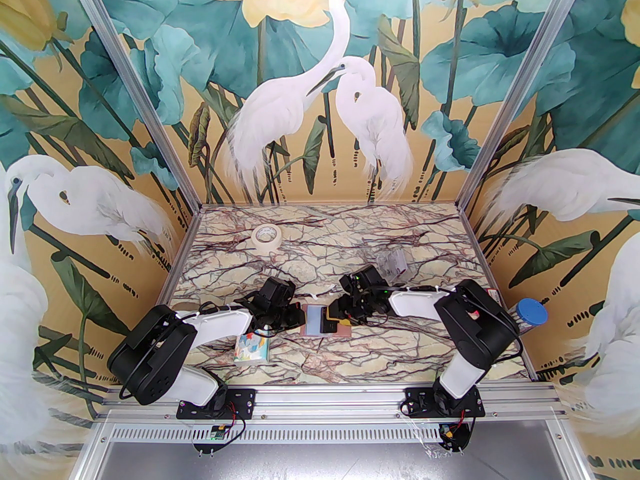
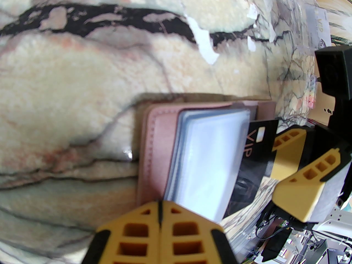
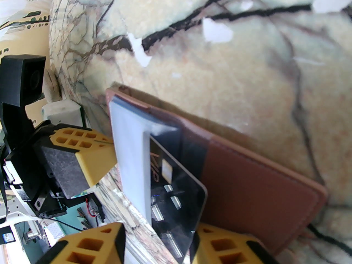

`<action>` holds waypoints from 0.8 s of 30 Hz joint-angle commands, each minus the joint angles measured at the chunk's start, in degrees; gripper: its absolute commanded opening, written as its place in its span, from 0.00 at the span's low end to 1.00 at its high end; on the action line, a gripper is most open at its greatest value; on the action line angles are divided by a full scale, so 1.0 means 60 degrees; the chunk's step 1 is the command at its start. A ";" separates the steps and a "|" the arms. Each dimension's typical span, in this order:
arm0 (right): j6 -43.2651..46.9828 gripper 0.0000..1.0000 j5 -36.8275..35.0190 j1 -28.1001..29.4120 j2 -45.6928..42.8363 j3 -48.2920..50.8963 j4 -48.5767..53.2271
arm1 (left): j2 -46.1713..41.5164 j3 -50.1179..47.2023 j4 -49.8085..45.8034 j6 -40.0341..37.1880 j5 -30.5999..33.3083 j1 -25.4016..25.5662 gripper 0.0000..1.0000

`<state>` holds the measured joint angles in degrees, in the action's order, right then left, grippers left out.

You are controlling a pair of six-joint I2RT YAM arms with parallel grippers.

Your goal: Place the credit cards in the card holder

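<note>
The dusty-pink card holder (image 1: pixel 343 331) lies open on the marble table between the two arms, its pale blue-grey pockets (image 2: pixel 209 158) facing up. A black credit card (image 3: pixel 176 191) marked VIP sticks partway out of a pocket on the left half (image 2: pixel 257 144). My right gripper (image 3: pixel 158 230) is open, its yellow fingers (image 2: pixel 288 150) standing either side of the card's outer end. My left gripper (image 2: pixel 160 216) is shut with nothing between its fingers, its tips at the holder's left edge. Whether they press on it I cannot tell.
A cartoon-printed tissue pack (image 1: pixel 252 348) lies under the left arm near the front edge. A roll of tape (image 1: pixel 266 238) sits at the back left, a clear plastic box (image 1: pixel 392 263) behind the right gripper, and a blue-lidded jar (image 1: pixel 530 315) at the right wall.
</note>
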<state>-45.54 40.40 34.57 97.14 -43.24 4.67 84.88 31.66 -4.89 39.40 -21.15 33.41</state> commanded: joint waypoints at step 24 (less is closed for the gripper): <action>0.0273 0.36 -0.1819 0.0483 0.0127 -0.0927 0.2137 | 0.0443 -0.0088 -0.0328 -0.0179 0.0311 0.0056 0.00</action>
<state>-43.90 31.05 36.93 96.60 -47.62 16.10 84.88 31.66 -4.86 39.40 -21.15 33.41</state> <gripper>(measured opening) 0.357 0.033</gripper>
